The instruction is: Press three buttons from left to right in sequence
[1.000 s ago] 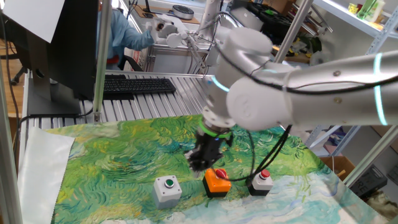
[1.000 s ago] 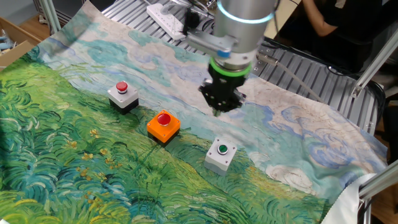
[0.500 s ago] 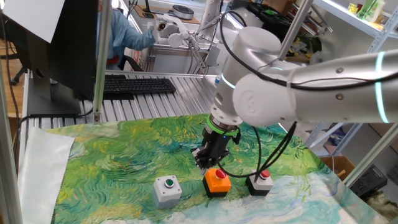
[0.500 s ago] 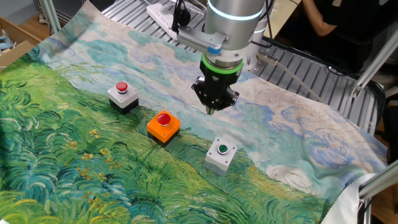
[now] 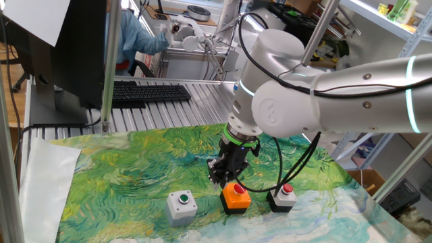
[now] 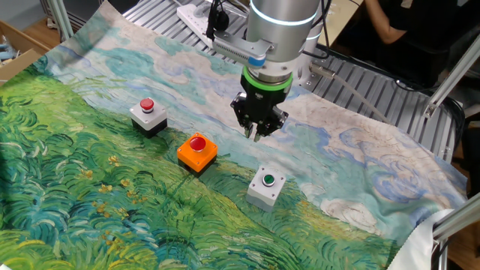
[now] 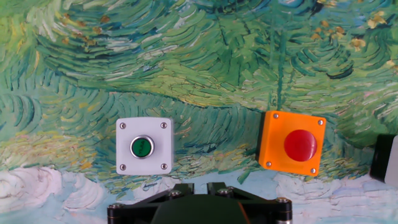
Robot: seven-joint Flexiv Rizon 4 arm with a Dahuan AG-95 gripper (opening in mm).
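Observation:
Three button boxes sit in a row on the painted cloth. The light grey box with a green cap (image 5: 181, 202) (image 6: 267, 185) (image 7: 144, 147) is on the left in the hand view. The orange box with a red cap (image 5: 236, 197) (image 6: 197, 151) (image 7: 293, 144) is in the middle. The black box with a small red cap (image 5: 282, 196) (image 6: 148, 114) is cut by the right edge of the hand view (image 7: 385, 158). My gripper (image 5: 223, 177) (image 6: 254, 136) hangs above the cloth behind the grey and orange boxes. It touches nothing, and its fingers are slightly apart.
The painted cloth (image 6: 90, 195) covers the table. A keyboard (image 5: 148, 92) lies on the slatted metal top behind it. A metal post (image 5: 108, 67) stands at the back left. A white power strip (image 6: 199, 19) lies past the cloth's far edge.
Over the last second the arm's upper joints swung and my gripper shifted slightly sideways above the cloth, staying behind the grey and orange boxes. The buttons have not moved.

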